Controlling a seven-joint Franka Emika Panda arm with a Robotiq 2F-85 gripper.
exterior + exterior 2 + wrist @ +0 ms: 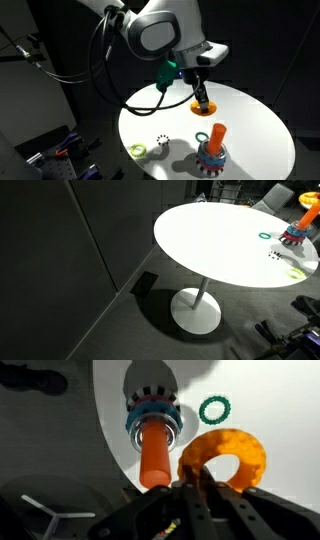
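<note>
Clamping the orange ring by its rim, the gripper is holding it above the table, mid-carry it seems, next needing the hole centred over the orange peg.

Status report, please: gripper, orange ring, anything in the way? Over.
Gripper shut on orange ring, off the table. Orange peg upright, apart from it. Green ring lies beside the peg, not between them.

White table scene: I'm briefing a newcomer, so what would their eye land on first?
The orange ring pinched in the gripper stands out, held over the round white table. Close by stands an upright orange peg, with a green ring lying on the table beside it.
</note>
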